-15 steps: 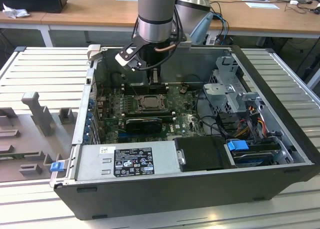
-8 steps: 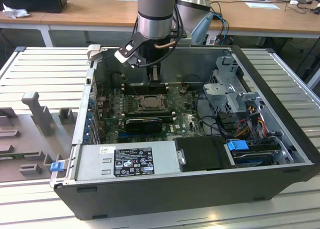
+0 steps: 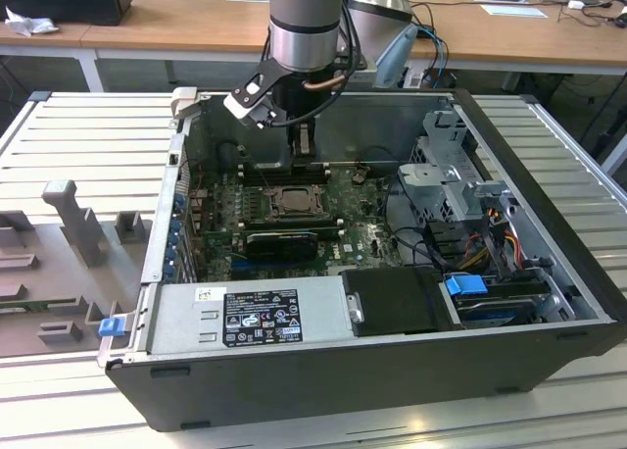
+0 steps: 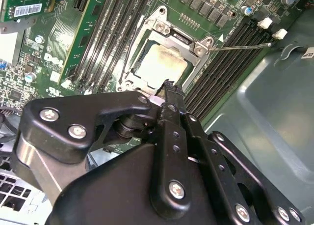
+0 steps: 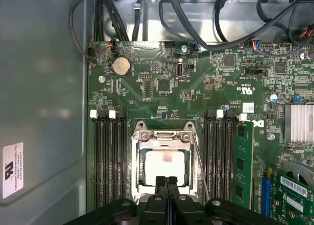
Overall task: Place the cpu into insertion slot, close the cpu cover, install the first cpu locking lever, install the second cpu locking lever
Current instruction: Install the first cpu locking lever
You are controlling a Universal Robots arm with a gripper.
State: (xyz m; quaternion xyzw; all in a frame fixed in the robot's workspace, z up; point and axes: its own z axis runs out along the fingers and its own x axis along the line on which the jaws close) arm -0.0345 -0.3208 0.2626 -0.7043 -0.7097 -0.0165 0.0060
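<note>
Open PC case (image 3: 392,371) | seated cpu (image 5: 164,167): likely light, fragile, edge-hold only | gripper (image 5: 167,182) jaws pinched together, empty, over cpu cover (image 5: 162,135)

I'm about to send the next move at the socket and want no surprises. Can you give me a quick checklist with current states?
1. The cpu sits flat in the insertion slot: ok.
2. The cpu cover lies down around the chip's top: ok.
3. The thin locking lever is latched: not ok, it angles out over the memory slots.
4. The gripper is shut, with its tips at the socket's edge: ok.
5. The tips are touching the cover: cannot tell.
</note>
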